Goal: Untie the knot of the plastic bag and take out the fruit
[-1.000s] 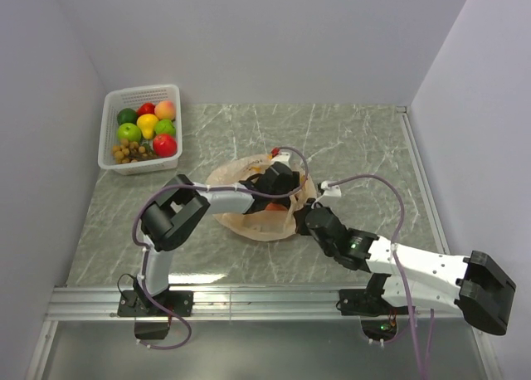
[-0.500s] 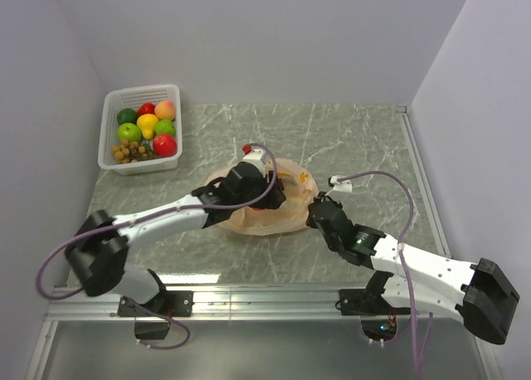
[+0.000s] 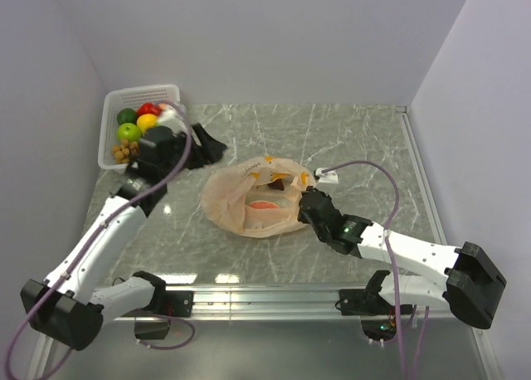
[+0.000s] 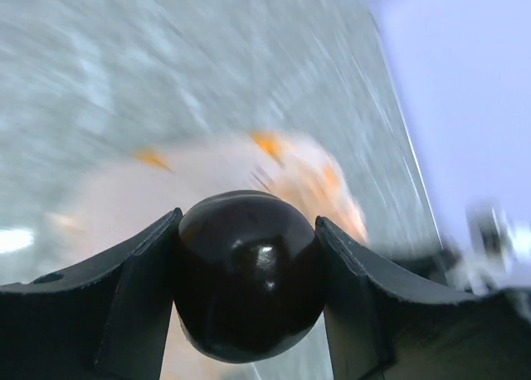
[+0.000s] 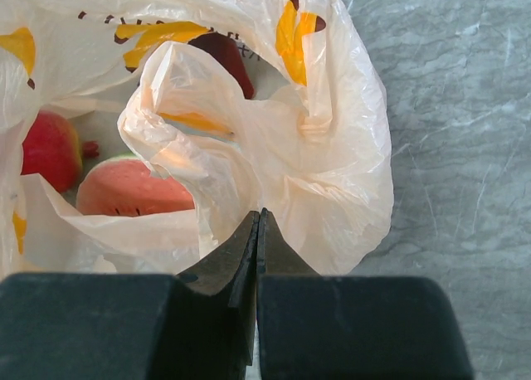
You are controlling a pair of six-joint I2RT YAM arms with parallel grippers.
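The peach plastic bag lies open mid-table; no tied knot shows. Inside it the right wrist view shows a watermelon wedge, a red pomegranate and a dark fruit. My right gripper is shut, pinching the bag's near right edge; in the top view the right gripper sits at the bag's right side. My left gripper is shut on a dark purple round fruit. In the top view the left gripper hangs between the bag and the basket.
The white basket stands at the far left corner with green apples, a yellow pear, a red fruit and tan balls; my left wrist covers its right part. Walls close in on three sides.
My left arm has swung out of the bag and leftwards towards the basket, carrying the dark purple fruit. The right gripper has stayed at the bag's right edge.
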